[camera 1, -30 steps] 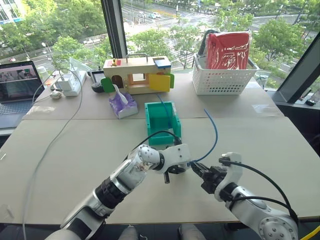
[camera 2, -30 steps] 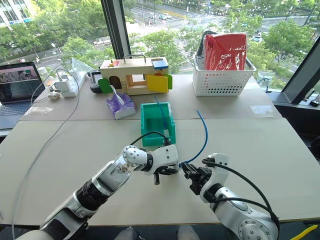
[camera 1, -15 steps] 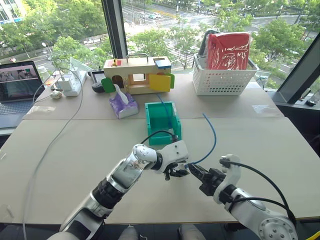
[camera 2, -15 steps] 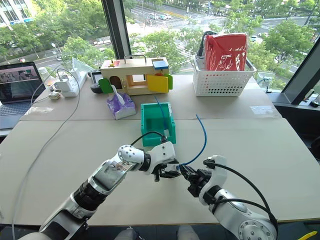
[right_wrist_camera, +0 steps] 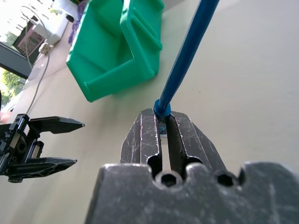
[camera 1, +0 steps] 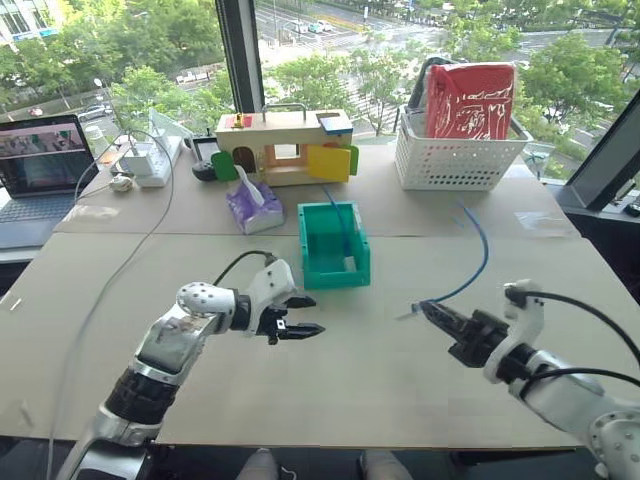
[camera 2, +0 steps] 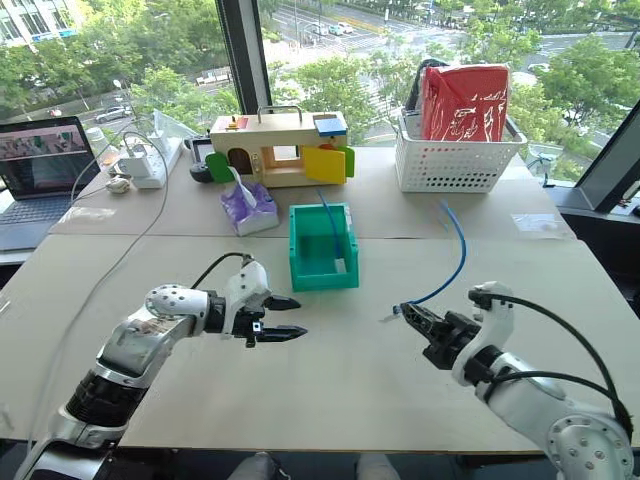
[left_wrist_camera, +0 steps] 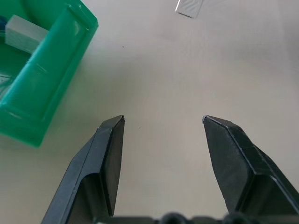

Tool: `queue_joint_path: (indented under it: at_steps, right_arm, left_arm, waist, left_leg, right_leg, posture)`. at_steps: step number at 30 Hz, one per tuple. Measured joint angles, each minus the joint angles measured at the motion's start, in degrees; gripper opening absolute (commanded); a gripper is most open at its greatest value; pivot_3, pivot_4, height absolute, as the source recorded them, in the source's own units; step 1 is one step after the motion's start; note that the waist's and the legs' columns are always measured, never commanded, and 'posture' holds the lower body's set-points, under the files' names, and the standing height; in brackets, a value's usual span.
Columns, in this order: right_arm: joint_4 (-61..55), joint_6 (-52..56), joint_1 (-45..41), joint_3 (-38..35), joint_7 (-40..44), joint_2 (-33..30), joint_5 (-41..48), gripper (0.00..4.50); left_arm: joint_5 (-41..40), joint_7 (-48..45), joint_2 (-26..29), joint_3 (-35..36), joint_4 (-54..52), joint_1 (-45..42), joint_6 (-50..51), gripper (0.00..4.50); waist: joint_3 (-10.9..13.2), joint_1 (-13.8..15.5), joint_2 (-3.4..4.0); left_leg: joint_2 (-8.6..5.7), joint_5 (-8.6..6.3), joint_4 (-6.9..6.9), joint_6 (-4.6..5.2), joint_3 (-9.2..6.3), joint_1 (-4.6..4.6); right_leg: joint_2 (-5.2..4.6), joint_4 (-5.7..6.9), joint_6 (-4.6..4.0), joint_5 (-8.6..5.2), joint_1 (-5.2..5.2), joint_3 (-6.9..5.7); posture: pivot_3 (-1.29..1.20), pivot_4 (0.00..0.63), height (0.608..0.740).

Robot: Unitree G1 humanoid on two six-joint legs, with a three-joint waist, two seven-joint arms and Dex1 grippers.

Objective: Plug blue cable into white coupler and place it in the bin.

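Your right gripper [camera 1: 432,312]: fingers pinched on the blue cable [camera 1: 478,255], which arcs up away from it. Your left gripper [camera 1: 305,315]: fingers spread, empty, above the table [camera 1: 150,270]. Bin [camera 1: 335,272]: between and beyond them, holding another blue cable with a white block [left_wrist_camera: 24,34].

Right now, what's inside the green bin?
Inside the bin lies a blue cable and a small white block near its low front wall. The bin's walls hide part of its floor.

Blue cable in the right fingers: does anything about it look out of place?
No. The blue cable, pinched near one end by the right fingers, arcs away over the table, wholly outside the bin. The left fingers stand open and empty.
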Motion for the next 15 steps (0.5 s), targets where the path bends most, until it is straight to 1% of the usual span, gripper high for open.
queue_joint_path:
  at_steps: [1, 4, 6, 7, 9, 10, 13, 15]
  right_arm:
    - [1.2, 0.7, -2.2, -0.2, 2.1, -2.2, 1.6, 0.00]
    - [3.9, 2.3, -10.3, -0.1, 6.3, -6.6, 3.9, 0.00]
    - [6.0, 3.4, -16.5, 1.4, 8.2, -7.5, 4.0, 0.00]
    - [7.7, 4.1, -20.5, 3.4, 9.6, -7.5, 3.0, 0.00]
    - [11.0, 5.3, -27.2, 8.1, 13.4, -7.6, -2.1, 0.00]
    - [14.0, 6.0, -31.4, 11.5, 16.2, -7.2, -6.3, 0.00]
    - [19.8, 6.7, -36.9, 16.2, 21.2, -5.5, -13.3, 0.00]
    - [27.3, 5.2, -44.7, 24.4, 28.7, -3.4, -24.8, 0.00]
  left_arm:
    - [-0.7, -1.1, 1.3, 1.1, 0.2, 1.7, -2.0, 2.87]
    - [-2.9, -1.4, 1.3, 4.1, 1.0, 4.2, -3.7, 2.87]
    - [-4.1, -0.7, 1.0, 5.3, 0.9, 4.6, -4.1, 2.87]
    - [-4.5, 0.0, 0.7, 6.3, 0.8, 4.9, -4.3, 2.87]
    - [-4.9, 1.2, 0.5, 7.1, 0.4, 5.3, -4.6, 2.87]
    - [-5.0, 1.8, 0.5, 7.5, 0.1, 5.9, -4.8, 2.87]
    - [-4.9, 2.7, 0.4, 7.5, -0.3, 6.6, -5.7, 2.87]
    - [-4.8, 4.2, 0.4, 8.0, -0.7, 7.6, -5.9, 2.87]
  waist:
    - [0.0, -0.4, 0.03]
    - [0.1, -0.7, 0.00]
    - [0.1, -0.7, -0.03]
    - [0.1, -0.7, -0.03]
    - [0.1, -0.9, -0.03]
    - [0.2, -1.1, -0.02]
    - [0.2, -0.9, -0.02]
    - [0.2, -1.0, 0.01]
  left_leg:
    - [0.00, 0.00, 0.00, 0.01, 0.03, 0.01]
    - [0.01, 0.01, 0.00, 0.02, 0.01, 0.02]
    - [0.03, 0.03, 0.00, 0.04, 0.00, 0.04]
    - [0.02, 0.03, 0.01, 0.04, 0.00, 0.03]
    - [0.03, 0.03, 0.01, 0.03, 0.00, 0.04]
    - [0.03, 0.03, 0.01, 0.04, 0.00, 0.00]
    - [0.02, 0.02, 0.01, 0.04, -0.01, -0.05]
    - [0.01, 0.03, 0.01, 0.04, 0.00, -0.08]
  right_leg:
    - [0.00, 0.01, -0.08, 0.04, 0.01, 0.03]
    - [0.01, 0.06, -0.07, 0.05, 0.00, -0.01]
    - [0.03, 0.05, -0.04, 0.03, 0.02, -0.03]
    - [0.03, 0.04, -0.04, 0.04, 0.01, -0.01]
    - [0.03, 0.04, -0.05, 0.05, -0.01, -0.02]
    - [0.03, 0.04, -0.05, 0.05, -0.04, -0.02]
    - [0.03, 0.02, -0.39, 0.25, -0.07, -0.04]
    - [0.02, 0.02, -0.42, 0.27, -0.13, -0.03]
  posture:
    - [0.00, 0.150, 0.740]
    - [0.00, 0.150, 0.740]
    - [0.00, 0.150, 0.740]
    - [0.00, 0.150, 0.740]
    - [0.00, 0.150, 0.740]
    - [0.00, 0.150, 0.740]
    - [0.00, 0.150, 0.740]
    - [0.00, 0.150, 0.740]
